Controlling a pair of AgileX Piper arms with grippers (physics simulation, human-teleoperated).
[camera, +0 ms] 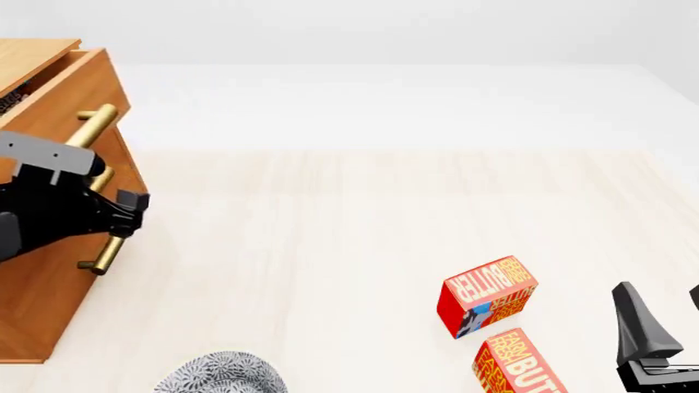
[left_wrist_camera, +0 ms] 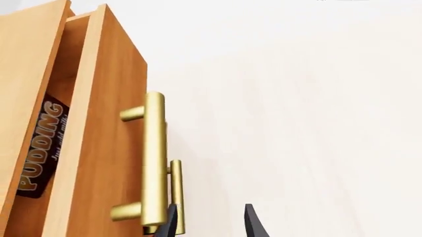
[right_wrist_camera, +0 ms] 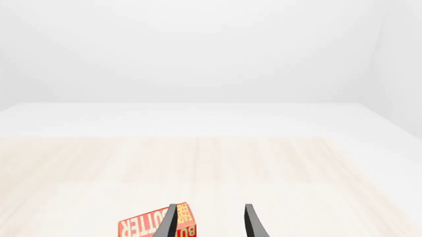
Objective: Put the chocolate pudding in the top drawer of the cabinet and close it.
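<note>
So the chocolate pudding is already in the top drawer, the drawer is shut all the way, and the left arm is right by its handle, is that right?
Not quite. The chocolate pudding is in the top drawer and the left gripper is by its brass handle, but the drawer is partly open, not shut. The left wrist view shows the gap with the box inside.
</note>
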